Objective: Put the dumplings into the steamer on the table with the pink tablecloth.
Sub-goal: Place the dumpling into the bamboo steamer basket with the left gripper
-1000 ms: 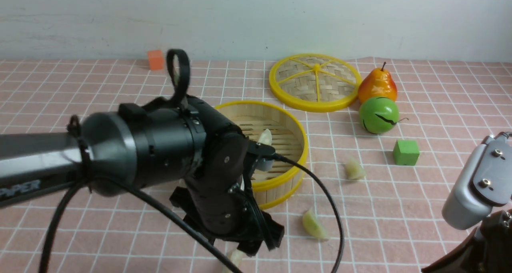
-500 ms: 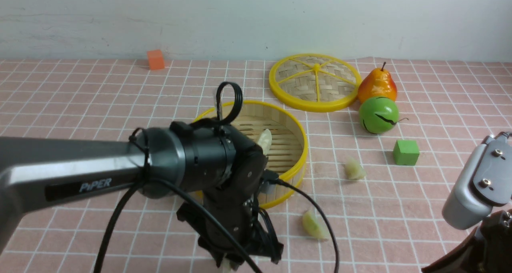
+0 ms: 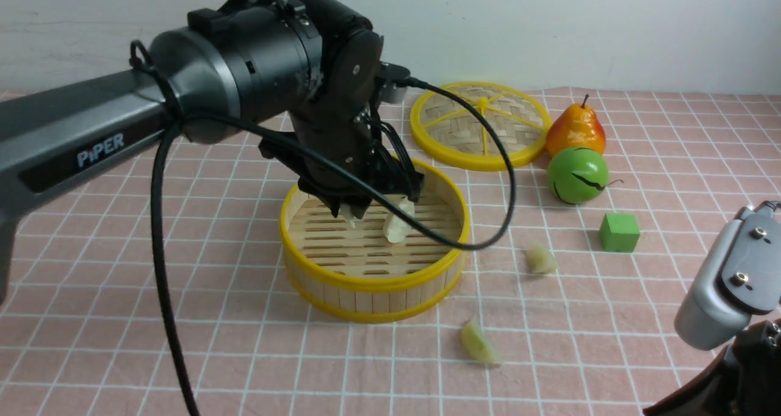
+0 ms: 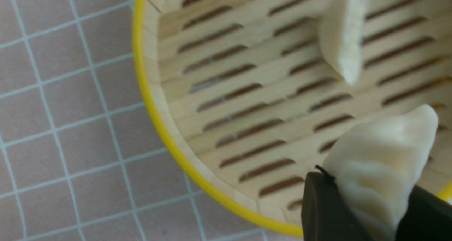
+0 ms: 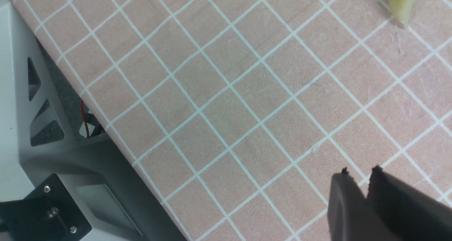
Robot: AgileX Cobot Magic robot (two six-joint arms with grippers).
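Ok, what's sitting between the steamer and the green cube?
One dumpling lies on the pink tablecloth between the steamer and the green cube, touching neither. The front view shows it.

the table (image 3: 122, 294) is covered by a pink tablecloth (image 3: 671, 160) with a white square grid, slightly wrinkled. near the middle of the cloth stands a round bamboo steamer (image 3: 366, 297) with yellow rims. behind it to the right lies a flat woven lid (image 3: 451, 126). a pear (image 3: 576, 132) stands just beside the lid's right edge, and a green round fruit (image 3: 578, 175) is right in front of the pear. a green cube (image 3: 619, 232) sits nearer still. 2 more things lie on the cloth: a dumpling (image 3: 540, 258) right of the steamer and a 2nd dumpling (image 3: 480, 343) off its front right.
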